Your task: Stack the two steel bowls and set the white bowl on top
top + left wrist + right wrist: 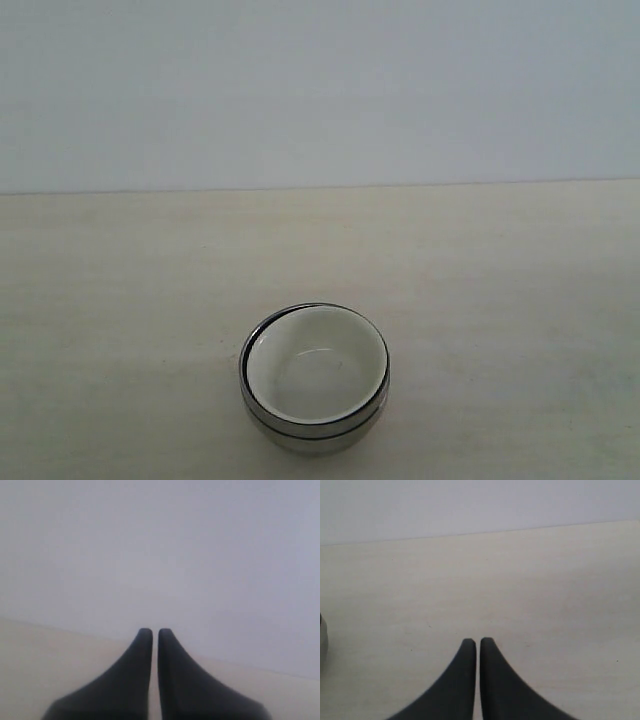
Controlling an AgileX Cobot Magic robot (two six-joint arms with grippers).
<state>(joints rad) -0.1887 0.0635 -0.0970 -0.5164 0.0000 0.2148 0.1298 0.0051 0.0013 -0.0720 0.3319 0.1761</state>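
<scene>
In the exterior view the white bowl point(315, 372) sits nested inside the steel bowls point(300, 432), one stack near the table's front edge, a little left of middle. Only the steel rims and a band of shiny outer wall show; I cannot tell the two steel bowls apart. Neither arm appears in the exterior view. My left gripper point(151, 632) is shut with nothing between its dark fingers, facing the wall and the table's far edge. My right gripper point(478, 642) is also shut and empty, over bare table. A sliver of a steel bowl point(322, 645) shows at that view's edge.
The pale wooden table point(500, 300) runs back to a plain light-grey wall point(320, 90). Nothing else stands on the table in any view.
</scene>
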